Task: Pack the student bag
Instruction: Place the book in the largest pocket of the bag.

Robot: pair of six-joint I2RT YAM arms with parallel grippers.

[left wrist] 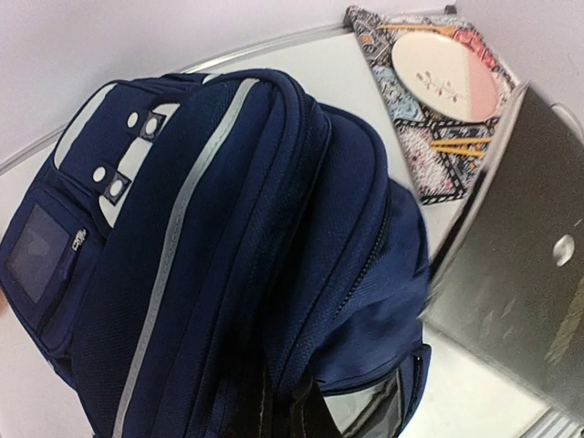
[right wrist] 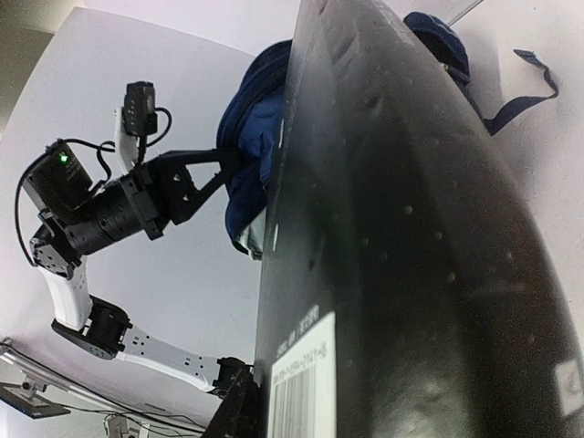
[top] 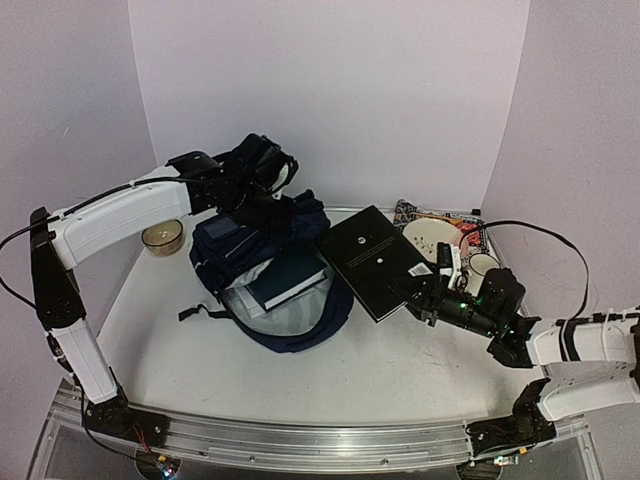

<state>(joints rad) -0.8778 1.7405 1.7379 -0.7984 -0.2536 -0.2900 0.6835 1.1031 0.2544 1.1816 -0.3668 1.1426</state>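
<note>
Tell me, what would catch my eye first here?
A large navy-blue fabric backpack lies open mid-table, its top pinched by the left gripper. Just to its right, the right gripper holds a big flat black hardcover book tilted beside it.

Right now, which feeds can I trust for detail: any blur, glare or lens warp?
Top external: sharp, evenly lit, soft shadows beside the student bag. Left wrist: bag crisp, but the near edge of the black book is smeared and the table behind washes out. Right wrist: wide-angle lens bows the book into a curve, with sheen across its cover.
</note>
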